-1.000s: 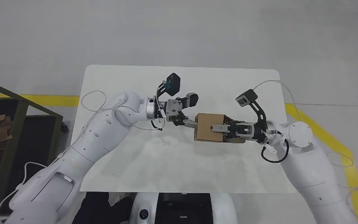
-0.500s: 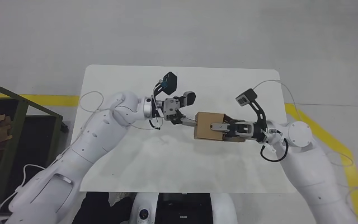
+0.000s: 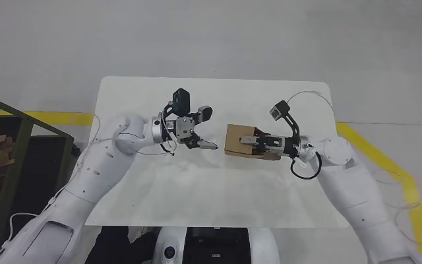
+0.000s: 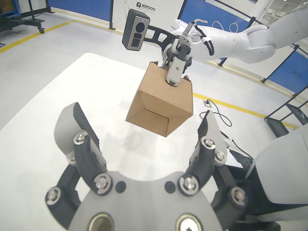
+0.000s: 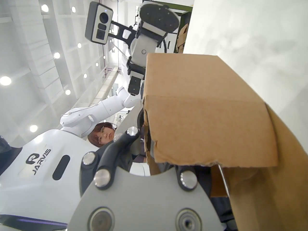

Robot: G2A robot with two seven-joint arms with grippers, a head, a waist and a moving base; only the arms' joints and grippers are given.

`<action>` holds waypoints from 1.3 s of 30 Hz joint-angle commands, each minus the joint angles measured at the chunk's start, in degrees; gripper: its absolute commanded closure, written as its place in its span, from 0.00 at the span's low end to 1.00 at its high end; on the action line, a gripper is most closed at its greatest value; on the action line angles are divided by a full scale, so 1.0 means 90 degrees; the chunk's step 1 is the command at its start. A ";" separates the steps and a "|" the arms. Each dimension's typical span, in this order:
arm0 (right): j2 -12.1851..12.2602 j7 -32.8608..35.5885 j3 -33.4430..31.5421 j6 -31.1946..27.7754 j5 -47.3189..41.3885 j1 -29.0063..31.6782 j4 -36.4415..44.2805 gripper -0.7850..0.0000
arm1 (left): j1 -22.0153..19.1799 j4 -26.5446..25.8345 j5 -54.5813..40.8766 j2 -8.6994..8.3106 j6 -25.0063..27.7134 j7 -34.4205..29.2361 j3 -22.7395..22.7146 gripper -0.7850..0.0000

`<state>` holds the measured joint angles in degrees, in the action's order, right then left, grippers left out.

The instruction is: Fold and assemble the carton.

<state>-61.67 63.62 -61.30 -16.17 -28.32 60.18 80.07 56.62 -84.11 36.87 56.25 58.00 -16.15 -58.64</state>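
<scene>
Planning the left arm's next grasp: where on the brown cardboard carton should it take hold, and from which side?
Likely opposite side walls at the closed end of the brown cardboard carton, which faces the open left gripper. Come straight in, both fingers outside. The right gripper clamps the far end, so that is taken.

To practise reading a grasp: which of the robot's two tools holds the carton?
The right tool, shut on a wall of the carton; the left tool is open, apart from it.
</scene>
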 commanded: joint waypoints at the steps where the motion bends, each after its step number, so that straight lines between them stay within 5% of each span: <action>1: -0.0073 -0.0105 0.0257 -0.0103 0.0189 -0.0191 -0.0269 1.00 | 0.0185 -0.0054 0.0167 -0.0106 0.0000 0.0199 -0.0132 0.00; 20: -0.0734 -0.0998 0.1917 0.0176 0.0804 -0.0882 -0.1600 1.00 | 0.1250 -0.0457 0.1087 -0.0865 0.0000 0.1553 -0.0893 0.00; 21: -0.0749 -0.1019 0.1943 0.0170 0.0839 -0.0888 -0.1621 0.92 | 0.1263 -0.0447 0.1134 -0.0882 0.0000 0.1583 -0.0888 0.00; 23: -0.0771 -0.1044 0.1971 0.0159 0.0914 -0.0903 -0.1657 0.30 | 0.1255 -0.0383 0.1246 -0.0905 0.0000 0.1588 -0.0863 0.00; 25: -0.0776 -0.1068 0.1964 0.0136 0.1003 -0.0905 -0.1686 0.02 | 0.1211 -0.0252 0.1304 -0.0909 0.0000 0.1576 -0.0839 0.00; 39: -0.0247 -0.0391 0.0561 -0.0101 0.0915 0.0192 -0.0422 0.00 | 0.0846 0.0162 0.1740 -0.0772 0.0000 0.1300 -0.0410 0.00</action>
<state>-64.54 59.35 -54.32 -17.15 -19.94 60.30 74.24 64.72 -82.99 51.69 49.19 58.02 -4.26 -63.09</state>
